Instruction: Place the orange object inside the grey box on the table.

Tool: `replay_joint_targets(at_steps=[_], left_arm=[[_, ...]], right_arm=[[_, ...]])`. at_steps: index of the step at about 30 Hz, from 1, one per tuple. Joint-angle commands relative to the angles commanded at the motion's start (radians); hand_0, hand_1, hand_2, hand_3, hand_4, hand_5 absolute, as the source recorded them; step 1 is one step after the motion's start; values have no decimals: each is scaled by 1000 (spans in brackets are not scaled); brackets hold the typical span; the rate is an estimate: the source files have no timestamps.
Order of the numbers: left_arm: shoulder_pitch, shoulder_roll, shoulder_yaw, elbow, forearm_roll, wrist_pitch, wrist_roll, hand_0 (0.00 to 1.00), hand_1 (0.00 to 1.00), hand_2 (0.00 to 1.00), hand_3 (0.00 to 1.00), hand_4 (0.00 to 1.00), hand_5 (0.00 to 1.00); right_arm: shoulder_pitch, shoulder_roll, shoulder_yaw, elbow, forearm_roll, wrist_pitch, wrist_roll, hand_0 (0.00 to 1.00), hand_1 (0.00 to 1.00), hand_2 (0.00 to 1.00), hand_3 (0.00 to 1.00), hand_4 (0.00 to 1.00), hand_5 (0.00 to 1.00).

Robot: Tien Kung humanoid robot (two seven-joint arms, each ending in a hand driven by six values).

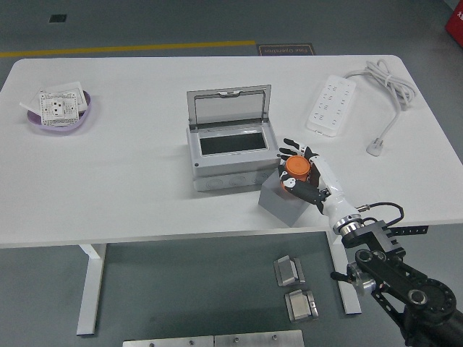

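Right hand (302,176), white w/ black fingers, closed around small round orange plastic object (296,168), sitting atop small grey block (282,202). Open grey plastic box w/ lid up (231,155) just to the left & a bit further back. No left hand in view.

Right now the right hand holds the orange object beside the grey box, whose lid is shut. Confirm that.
Not quite: the head view shows the grey box with its lid raised, not shut. The right hand does hold the orange object beside it.
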Motion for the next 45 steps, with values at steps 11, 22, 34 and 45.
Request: replay_joint_targets(at_steps=[11,22,34,45], left_arm=[[-1,1,-2,0,-2,1,-4,716,712,583,782,781,345],[-1,1,4,0,-7,1,-6,716,712,583,782,781,347],[-1,4,14,1,-17,1,-7,716,712,583,782,780,348],[-3,9,27,2,-25,1,-6,716,712,582,782,780,348]], right_arm=[[9,-6,2,6,12,-1,6,798,718,662,612,18,2],[28,-10,5,14,1,-15,4,719,623,580,452,140,2],[143,-14,-41,48,-105,-61,-35,394,377,538,426,197,2],[378,19,-173,-46,-359,-71,-133,66,213,505,413,250,2]])
